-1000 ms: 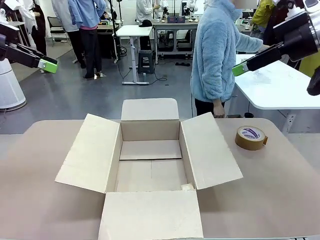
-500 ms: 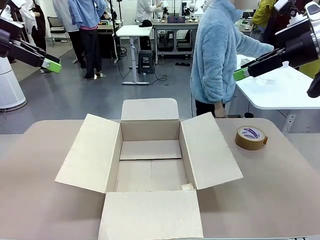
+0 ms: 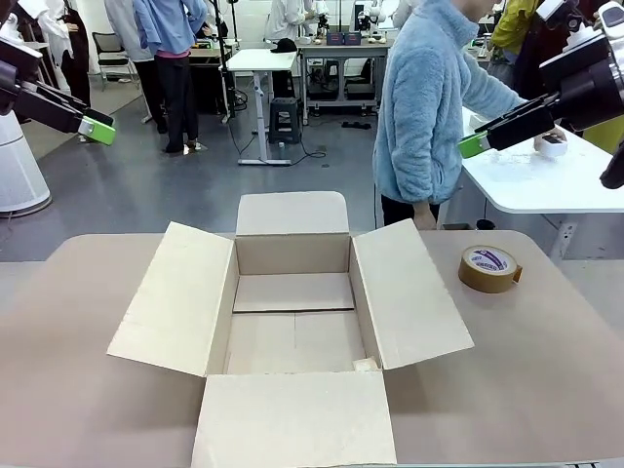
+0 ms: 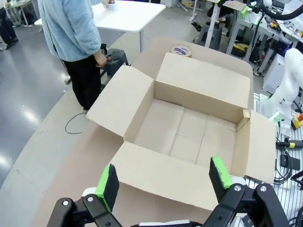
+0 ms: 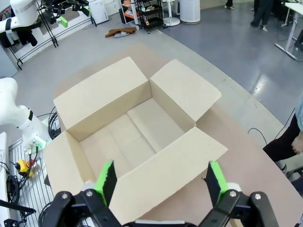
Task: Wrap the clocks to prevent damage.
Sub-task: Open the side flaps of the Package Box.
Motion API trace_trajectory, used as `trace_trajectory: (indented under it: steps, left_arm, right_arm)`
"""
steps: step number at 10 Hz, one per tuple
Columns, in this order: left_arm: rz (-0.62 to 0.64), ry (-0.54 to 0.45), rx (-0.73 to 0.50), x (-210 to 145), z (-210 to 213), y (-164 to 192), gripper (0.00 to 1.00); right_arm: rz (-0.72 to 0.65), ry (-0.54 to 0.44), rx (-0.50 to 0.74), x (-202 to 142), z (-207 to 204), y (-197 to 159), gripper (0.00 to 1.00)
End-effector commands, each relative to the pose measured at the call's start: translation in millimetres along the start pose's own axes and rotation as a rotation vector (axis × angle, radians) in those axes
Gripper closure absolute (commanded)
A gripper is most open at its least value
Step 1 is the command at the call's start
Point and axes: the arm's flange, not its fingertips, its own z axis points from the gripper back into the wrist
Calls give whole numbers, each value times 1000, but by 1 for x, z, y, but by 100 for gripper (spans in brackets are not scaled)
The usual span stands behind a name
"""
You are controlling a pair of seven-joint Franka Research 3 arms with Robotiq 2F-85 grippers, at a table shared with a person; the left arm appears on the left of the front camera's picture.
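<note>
**Left tool** (image 4: 164,174): my wrist camera shows its two green-padded fingers standing well apart with nothing between them, so I log it as released. From the front I see it (image 3: 97,129) raised at the far left, well above the tabletop (image 3: 546,380).

**Right tool** (image 5: 160,174): the fingers are spread the same way and grasp nothing. From the front I see it (image 3: 474,146) raised at the right, in line with the white side table (image 3: 546,185) beyond.

**Cardboard box** (image 3: 292,255): one, large, in the middle of the brown tabletop. All four flaps are folded outward. I see bare cardboard on its floor, crossed by a seam. Both wrist cameras look down into it (image 4: 203,97) (image 5: 104,106).

**Tape roll** (image 3: 489,268): one, brown, with a printed label on its upper face. It lies on the tabletop to the right of the box, apart from the right flap.

**Person** (image 3: 424,107): wears a pale blue fleece and stands at the far side, turned toward the side table. One hand (image 3: 552,144) reaches onto that table, at something small and whitish I cannot make out.

**Clocks**: I cannot tell where they lie.
</note>
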Motion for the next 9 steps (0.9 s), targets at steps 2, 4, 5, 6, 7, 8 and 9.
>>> trace_trajectory:
  steps: [2,4,5,6,7,8,9]
  left_arm:
    - [15,-42,12,1,17,-3,60]
    - [15,-30,10,2,16,-2,65]
    - [20,-26,8,0,16,-1,100]
    - [24,-24,6,-1,18,1,100]
    - [24,-20,7,-1,18,1,96]
    - [28,-18,11,-1,19,1,100]
    - [33,-21,5,0,19,2,100]
  right_arm:
    - [19,-15,-1,-2,4,6,60]
    - [38,-4,4,-3,4,12,66]
    - [33,-1,-3,-3,5,11,100]
    - [22,0,-10,-3,5,8,100]
    - [14,2,-14,-4,5,6,100]
    - [13,4,-14,-5,5,5,100]
    - [14,3,-18,-5,6,5,100]
